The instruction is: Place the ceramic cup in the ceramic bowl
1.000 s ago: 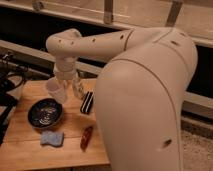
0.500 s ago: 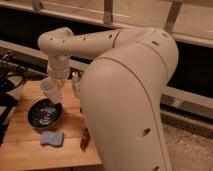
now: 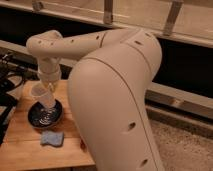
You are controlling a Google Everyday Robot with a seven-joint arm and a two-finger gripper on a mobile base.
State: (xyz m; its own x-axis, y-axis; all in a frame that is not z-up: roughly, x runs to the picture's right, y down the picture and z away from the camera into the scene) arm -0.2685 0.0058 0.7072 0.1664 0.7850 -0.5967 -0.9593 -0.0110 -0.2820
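Now the ceramic cup is hanging tilted just above the ceramic bowl, the gripper closing on its rim from above. The bowl is sitting on the wooden table, blue sponge just beside it.

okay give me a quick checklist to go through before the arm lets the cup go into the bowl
1. Cup held: the gripper is shut on the ceramic cup, above the left part of the table. Ok.
2. Cup over bowl: the cup hangs tilted at the ceramic bowl, its lower end over the inside. Ok.
3. Cup resting on the bowl's floor: cannot tell.
4. Bowl inside free of other things: the visible part looks free; the cup hides some of it. Cannot tell.
5. Neighbours clear: the blue sponge lies in front of the bowl, apart from it. Ok.
6. Bowl support: it sits flat on the wooden table, away from the edges. Ok.
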